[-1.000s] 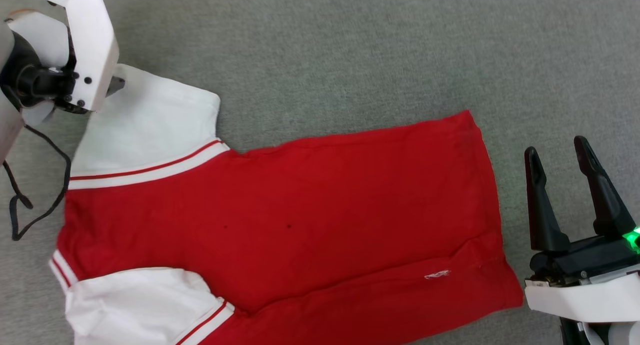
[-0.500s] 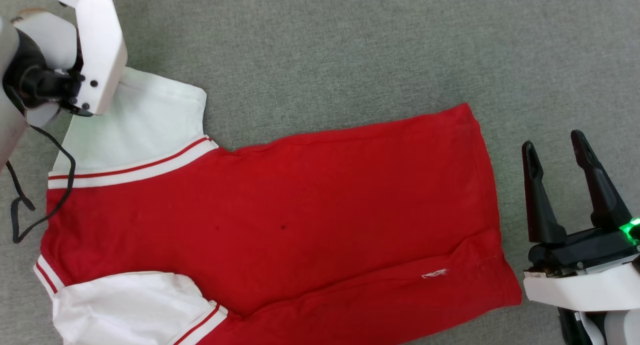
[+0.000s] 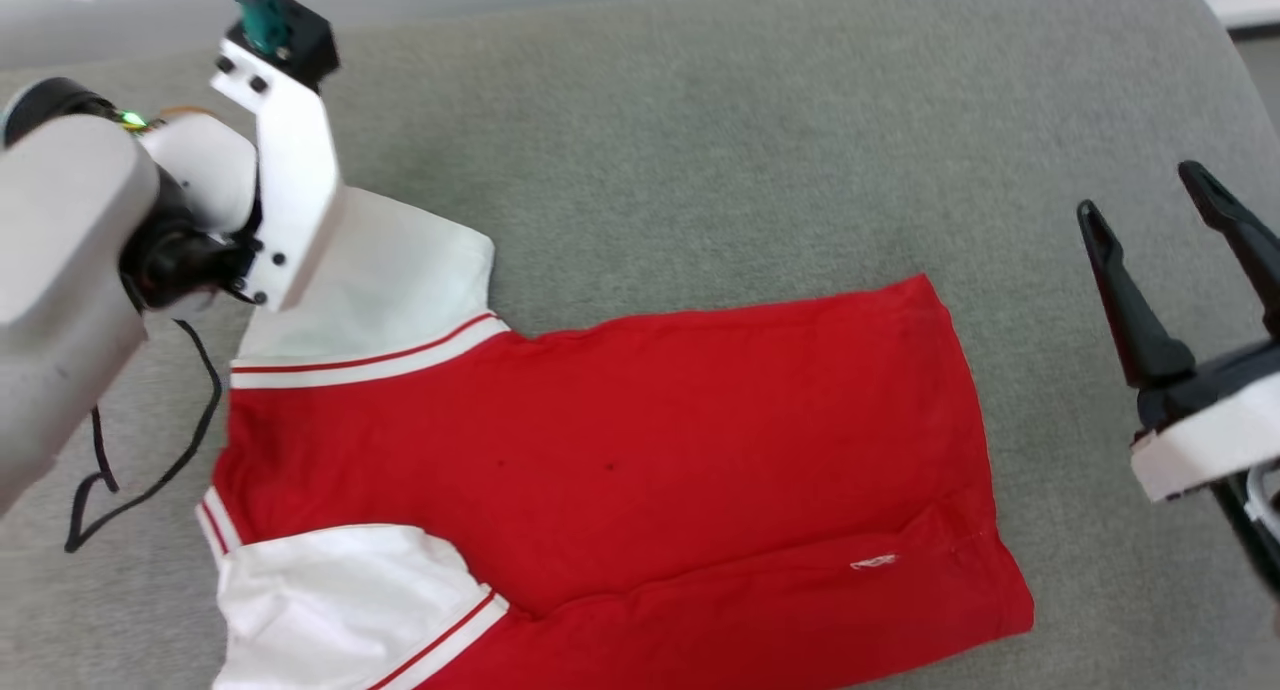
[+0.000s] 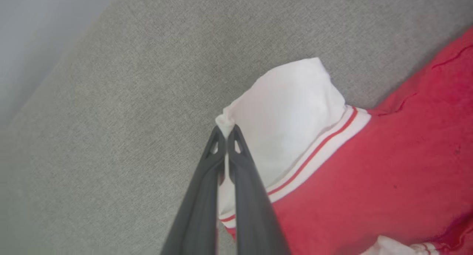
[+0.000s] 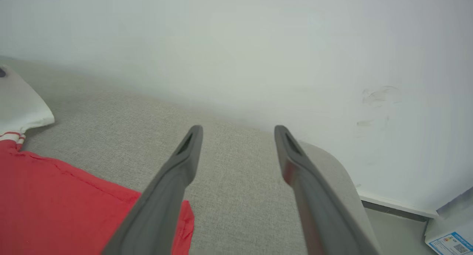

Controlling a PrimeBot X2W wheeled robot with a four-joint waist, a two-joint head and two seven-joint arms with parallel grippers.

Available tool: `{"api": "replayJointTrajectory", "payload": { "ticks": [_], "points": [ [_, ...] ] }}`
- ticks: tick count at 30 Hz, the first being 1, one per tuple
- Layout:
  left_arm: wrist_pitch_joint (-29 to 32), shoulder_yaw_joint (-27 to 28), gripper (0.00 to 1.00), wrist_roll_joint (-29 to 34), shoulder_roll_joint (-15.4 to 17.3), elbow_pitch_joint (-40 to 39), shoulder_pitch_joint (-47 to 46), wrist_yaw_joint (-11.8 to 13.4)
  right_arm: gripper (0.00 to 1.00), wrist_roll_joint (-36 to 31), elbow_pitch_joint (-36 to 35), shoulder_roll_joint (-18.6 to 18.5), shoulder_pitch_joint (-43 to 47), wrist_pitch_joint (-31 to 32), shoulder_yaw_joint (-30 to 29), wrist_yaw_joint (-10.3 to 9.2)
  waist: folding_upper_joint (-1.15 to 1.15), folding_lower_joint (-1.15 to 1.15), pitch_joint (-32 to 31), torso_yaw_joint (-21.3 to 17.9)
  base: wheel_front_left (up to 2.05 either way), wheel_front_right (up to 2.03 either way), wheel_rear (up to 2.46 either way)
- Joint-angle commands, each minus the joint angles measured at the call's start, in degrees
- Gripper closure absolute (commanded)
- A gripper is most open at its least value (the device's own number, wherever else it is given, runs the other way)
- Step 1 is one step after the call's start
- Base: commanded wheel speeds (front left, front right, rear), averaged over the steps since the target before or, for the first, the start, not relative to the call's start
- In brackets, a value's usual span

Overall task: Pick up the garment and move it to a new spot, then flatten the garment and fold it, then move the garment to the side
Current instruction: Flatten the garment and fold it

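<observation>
Head view, going from the left: the left arm's wrist sits over the far white sleeve (image 3: 400,270). Left wrist view shows the left gripper (image 4: 225,131) pinched tight on that sleeve's corner. Next, the garment (image 3: 620,450) lies spread on the grey padded surface (image 3: 750,150), plain red side up, hem toward the right. The right gripper (image 3: 1138,188) hangs just past the hem, fingers wide apart, holding nothing.
</observation>
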Motion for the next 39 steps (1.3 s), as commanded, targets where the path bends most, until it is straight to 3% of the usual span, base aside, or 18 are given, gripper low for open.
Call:
{"api": "replayJointTrajectory", "payload": {
  "ticks": [1,8,14,21,26,37,38,39],
  "points": [
    [-0.7,-0.7,1.00,0.6,-0.1,-0.9,1.0,0.0,0.00,1.6,0.2,-1.7,-2.4,2.6,1.1,-0.05,0.00,0.00,-2.8,2.2,0.00,0.00,0.00],
    [-3.1,-3.7,1.00,0.3,-0.5,-6.2,1.4,0.0,0.00,10.5,4.7,-11.4,-12.7,22.4,9.8,-0.05,0.00,0.00,-4.6,4.9,0.00,0.00,0.00],
    [-4.3,-5.5,1.00,1.3,-1.0,-8.4,-0.1,-0.1,0.00,19.9,10.2,-16.9,-21.0,37.5,19.8,-0.05,0.00,0.00,-4.1,6.6,0.00,0.00,0.00],
    [-6.0,-6.6,1.00,1.7,-2.0,-10.0,-2.2,-0.1,0.00,27.7,17.8,-19.3,-28.4,50.4,29.6,-0.05,0.00,0.00,-1.6,8.3,0.00,0.00,0.00],
    [-7.0,-7.0,1.00,2.0,-2.7,-10.6,-4.0,-0.1,0.00,30.7,21.8,-19.3,-31.7,55.3,34.0,-0.05,0.00,0.00,1.0,9.8,0.00,0.00,0.00],
    [-9.5,-7.6,1.00,2.0,-2.7,-10.6,-5.3,-0.1,0.00,31.7,29.2,-16.0,-31.4,51.4,42.9,-0.04,0.00,0.00,5.3,11.4,0.00,0.00,0.00],
    [-9.6,-7.6,1.00,2.0,-2.5,-10.6,-5.2,-0.1,0.53,31.8,29.7,-16.0,-31.3,50.9,43.8,-0.04,0.00,0.00,5.4,11.4,0.00,0.00,0.00],
    [-9.7,-7.6,1.00,2.0,-2.4,-10.4,-5.2,-0.1,1.00,32.1,30.1,-15.9,-31.4,50.1,44.4,-0.04,0.00,0.00,5.4,11.3,0.00,0.00,0.00]
  ]
}}
